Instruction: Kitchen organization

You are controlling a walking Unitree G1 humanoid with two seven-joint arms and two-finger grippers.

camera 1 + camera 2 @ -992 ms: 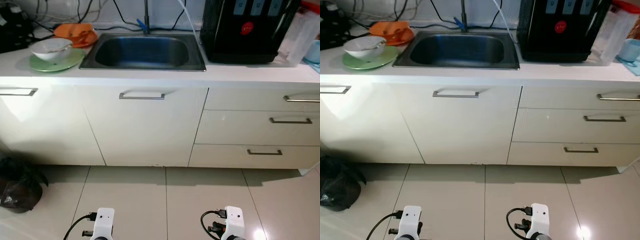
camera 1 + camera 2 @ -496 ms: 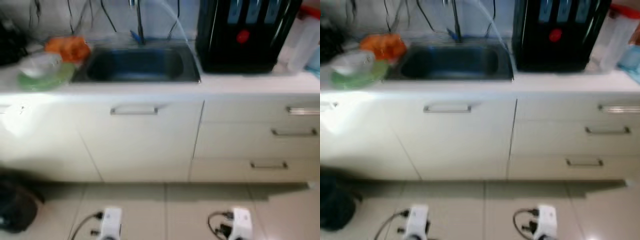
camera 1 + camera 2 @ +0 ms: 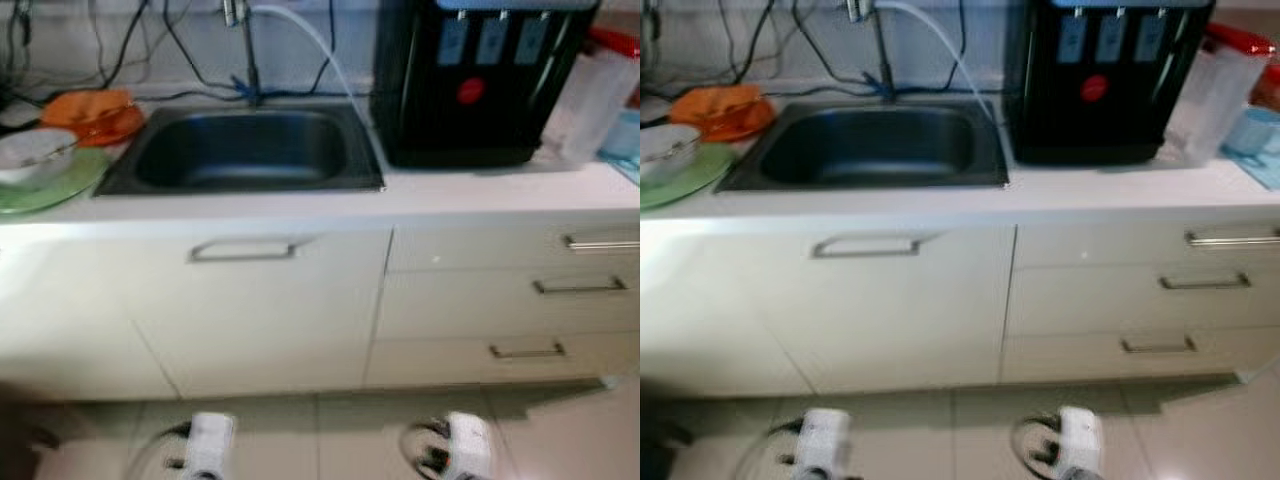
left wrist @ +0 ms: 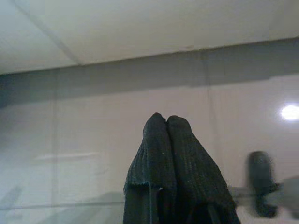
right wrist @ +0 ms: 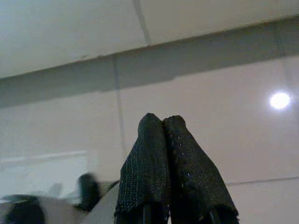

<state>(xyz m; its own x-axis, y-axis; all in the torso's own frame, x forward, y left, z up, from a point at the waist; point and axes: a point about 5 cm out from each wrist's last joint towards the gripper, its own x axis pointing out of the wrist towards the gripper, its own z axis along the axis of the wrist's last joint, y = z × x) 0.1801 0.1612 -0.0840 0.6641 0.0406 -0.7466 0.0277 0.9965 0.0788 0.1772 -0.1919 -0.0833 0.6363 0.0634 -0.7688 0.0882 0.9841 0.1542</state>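
A steel sink [image 3: 243, 150] is set in the white counter [image 3: 300, 205] ahead of me. At the counter's left stand a white bowl [image 3: 32, 155] on a green plate [image 3: 45, 190] and an orange plate [image 3: 92, 112] behind them. A black water dispenser [image 3: 480, 75] stands right of the sink. Both arms hang low over the tiled floor, their wrists at the bottom of the eye views. My left gripper [image 4: 166, 119] is shut with nothing in it, pointing at the floor and cabinet base. My right gripper [image 5: 161, 119] is shut and empty too.
White cabinet doors and three drawers with metal handles [image 3: 573, 286] front the counter. A clear plastic container with a red lid [image 3: 592, 85] and a light blue item [image 3: 1252, 130] stand at the far right. Cables and a faucet with a white hose [image 3: 300, 40] run behind the sink.
The camera has come closer to the counter and shifted right, so the dishes slid toward the left edge and the dark bag partly left the view. Both grippers stay shut.
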